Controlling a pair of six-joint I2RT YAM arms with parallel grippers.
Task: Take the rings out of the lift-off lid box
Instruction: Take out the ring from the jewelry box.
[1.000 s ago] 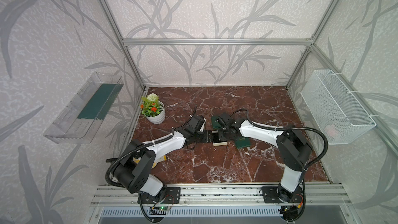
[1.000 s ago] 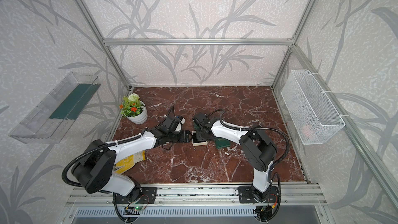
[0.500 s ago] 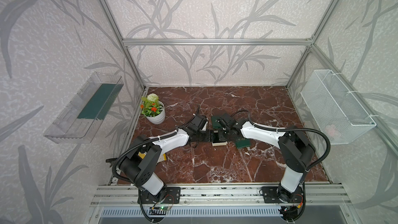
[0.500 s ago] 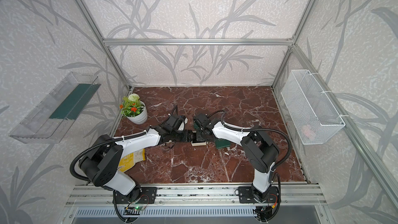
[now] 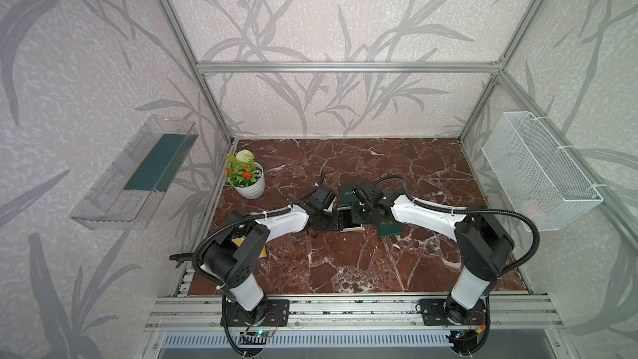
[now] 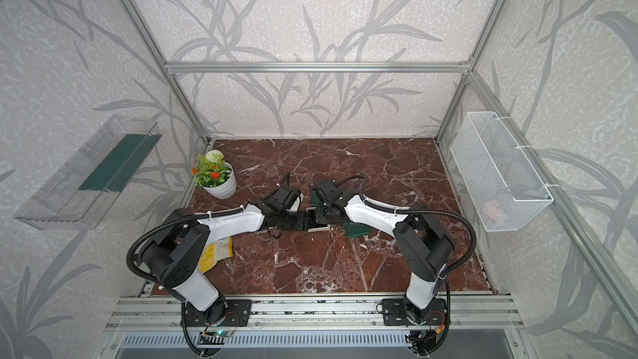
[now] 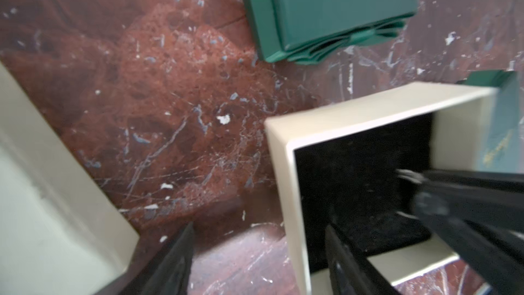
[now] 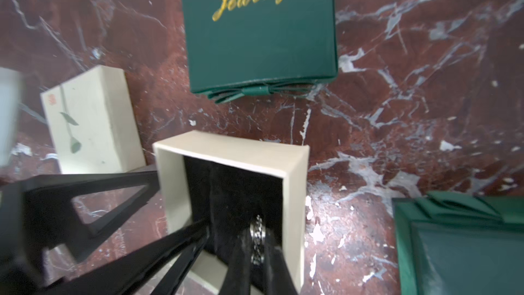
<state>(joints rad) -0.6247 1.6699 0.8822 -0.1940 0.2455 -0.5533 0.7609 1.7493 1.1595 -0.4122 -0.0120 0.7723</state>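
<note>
Ring [image 8: 257, 239] one, green boxes [image 8: 261, 29] two

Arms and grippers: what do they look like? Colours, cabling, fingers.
White shells and black joint housings on the left arm and right arm. A black corrugated conduit loops along each, with white ties. The left gripper and right gripper are black; a left finger is tapered with a triangular cut-out.

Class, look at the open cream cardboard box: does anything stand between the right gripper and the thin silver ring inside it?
Nothing visible does. The cream cardboard box stands open with no lid on it, and the right gripper is shut on the thin silver ring inside it.
</note>
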